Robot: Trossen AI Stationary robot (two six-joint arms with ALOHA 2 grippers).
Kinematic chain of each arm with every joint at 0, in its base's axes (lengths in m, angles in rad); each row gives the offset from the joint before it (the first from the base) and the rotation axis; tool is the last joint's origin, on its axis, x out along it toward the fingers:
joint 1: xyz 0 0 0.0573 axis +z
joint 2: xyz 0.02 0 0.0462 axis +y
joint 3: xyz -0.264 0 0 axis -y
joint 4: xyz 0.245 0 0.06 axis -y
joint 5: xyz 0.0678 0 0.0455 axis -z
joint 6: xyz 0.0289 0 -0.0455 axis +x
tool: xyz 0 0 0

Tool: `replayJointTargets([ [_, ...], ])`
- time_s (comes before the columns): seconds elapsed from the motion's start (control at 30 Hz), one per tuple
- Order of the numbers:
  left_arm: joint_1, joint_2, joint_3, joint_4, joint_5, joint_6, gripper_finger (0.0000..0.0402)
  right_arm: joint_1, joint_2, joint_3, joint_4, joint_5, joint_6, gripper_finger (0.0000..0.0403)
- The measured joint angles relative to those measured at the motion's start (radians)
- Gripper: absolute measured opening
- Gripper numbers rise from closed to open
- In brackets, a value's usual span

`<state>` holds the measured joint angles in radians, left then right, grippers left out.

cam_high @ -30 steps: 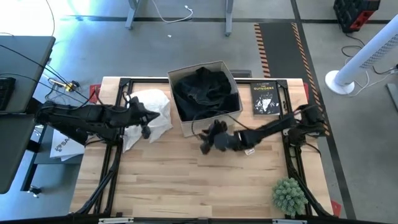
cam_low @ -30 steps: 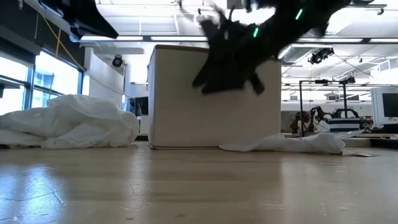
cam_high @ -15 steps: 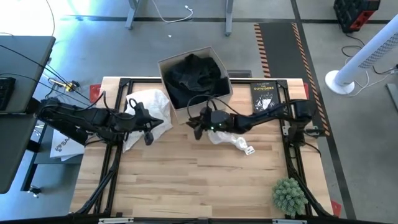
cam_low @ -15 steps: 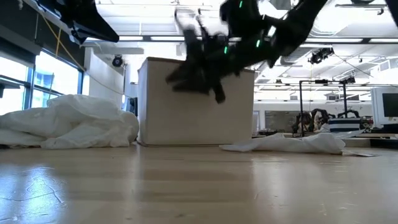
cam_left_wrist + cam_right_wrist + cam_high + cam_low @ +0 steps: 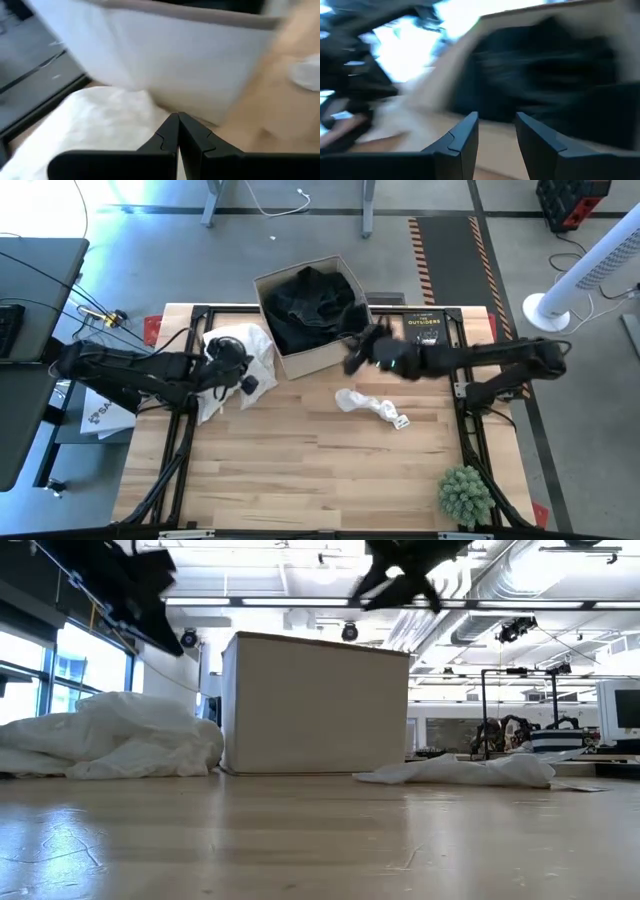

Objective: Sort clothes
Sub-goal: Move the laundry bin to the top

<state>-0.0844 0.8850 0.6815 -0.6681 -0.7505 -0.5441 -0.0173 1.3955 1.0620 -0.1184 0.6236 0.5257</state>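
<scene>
A white cardboard box (image 5: pixel 300 363) stands at the table's far middle and holds large black clothes (image 5: pixel 315 305). A white garment pile (image 5: pixel 245 345) lies to its left on the table. A small thin white garment (image 5: pixel 368 404) lies to the near right of the box. My right gripper (image 5: pixel 352 358) is open and empty, raised beside the box's right wall, and the black clothes show ahead of its fingers (image 5: pixel 496 120). My left gripper (image 5: pixel 243 385) is shut and empty above the white pile's near edge (image 5: pixel 178 116).
A black paperback book (image 5: pixel 425 338) lies at the far right. A small green plant (image 5: pixel 465 495) stands at the near right corner. The near half of the wooden table is bare wood. In the low view the box (image 5: pixel 315 705) stands between the two white garments.
My right gripper has gone from the table's middle up and toward the far right, to the box's right wall. The box has slid toward the far left and turned, and my right gripper has uncovered the small white garment.
</scene>
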Motion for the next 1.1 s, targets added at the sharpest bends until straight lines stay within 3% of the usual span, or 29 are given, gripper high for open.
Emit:
replayJointTargets([
  [0.1,0.097,0.033,0.000,0.050,0.024,0.082,0.0000,-0.119,-0.026,0.073,-0.223,-0.041,-0.003,0.0118],
  [0.23,0.227,0.088,0.000,0.183,0.056,0.280,0.0000,-0.264,0.016,0.156,-0.349,-0.267,-0.074,0.0113],
  [0.33,0.316,0.135,0.000,0.281,0.060,0.418,0.0000,-0.303,0.075,0.207,-0.473,-0.407,-0.086,0.0112],
  [0.47,0.427,0.201,0.000,0.413,0.091,0.548,0.0000,-0.284,0.143,0.282,-0.654,-0.442,-0.042,0.0112],
  [0.67,0.553,0.256,0.000,0.567,0.294,0.650,0.0000,-0.204,0.194,0.364,-0.741,-0.493,0.002,0.0112],
  [0.97,0.558,0.188,0.000,0.521,0.384,0.651,0.0000,-0.131,0.197,0.421,-0.789,-0.485,0.076,0.0112],
  [1.1,0.548,0.132,0.000,0.507,0.370,0.686,0.0000,-0.099,0.188,0.425,-0.772,-0.371,0.009,0.0112],
])
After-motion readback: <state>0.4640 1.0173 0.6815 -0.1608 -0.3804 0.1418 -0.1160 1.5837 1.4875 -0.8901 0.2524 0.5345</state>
